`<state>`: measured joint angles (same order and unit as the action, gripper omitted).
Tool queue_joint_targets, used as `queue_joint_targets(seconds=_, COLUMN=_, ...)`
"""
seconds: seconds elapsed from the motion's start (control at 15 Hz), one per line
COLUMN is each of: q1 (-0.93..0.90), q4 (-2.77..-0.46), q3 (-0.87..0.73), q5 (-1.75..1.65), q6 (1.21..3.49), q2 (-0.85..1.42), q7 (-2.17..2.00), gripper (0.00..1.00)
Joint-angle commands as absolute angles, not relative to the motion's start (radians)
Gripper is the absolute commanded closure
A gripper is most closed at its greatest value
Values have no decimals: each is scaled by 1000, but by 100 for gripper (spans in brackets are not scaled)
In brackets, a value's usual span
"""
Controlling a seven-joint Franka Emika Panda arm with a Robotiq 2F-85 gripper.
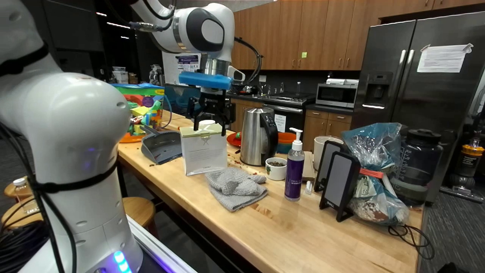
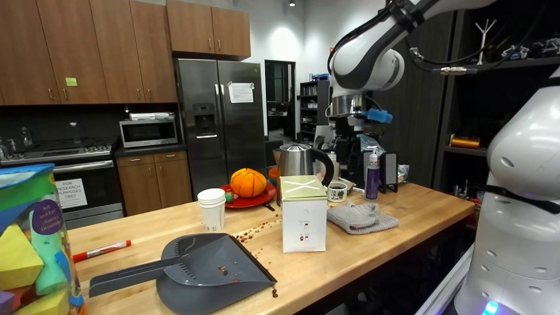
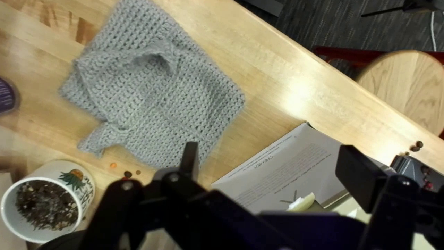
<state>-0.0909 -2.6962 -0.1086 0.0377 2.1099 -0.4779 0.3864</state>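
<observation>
My gripper [image 1: 209, 129] points down with its two fingers spread wide, holding nothing. In the wrist view, a white box [image 3: 277, 170] with a green top shows below and between the fingers [image 3: 359, 177]. That box [image 2: 304, 223] stands upright on the wooden table, its pale green lid [image 2: 302, 186] marked with a white X. The gripper is closest to this box; I cannot tell whether they touch. A grey knitted cloth [image 3: 156, 86] lies crumpled beside it. Near the cloth sits a small white pot [image 3: 83, 187] of dark bits. A steel kettle [image 1: 252, 136] stands behind the box.
A purple pump bottle [image 1: 294, 174] and black speakers [image 1: 339, 182] stand along the table. A grey dustpan [image 2: 210, 271], white paper cups [image 2: 212, 210], a red plate [image 2: 249, 202] bearing an orange pumpkin [image 2: 248, 183] and a red marker [image 2: 103, 250] lie on the dustpan side.
</observation>
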Motion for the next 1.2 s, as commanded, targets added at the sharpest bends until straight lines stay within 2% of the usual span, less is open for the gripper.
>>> queue_joint_targets(seconds=0.0, q1=-100, q4=-2698, q3=-121, q5=116, q6=2161, q2=-421, q7=408, gripper=0)
queue_joint_targets(seconds=1.13, q1=-169, q4=-2702, q3=-45, q5=247, q6=2410, q2=-313, q7=396, gripper=0)
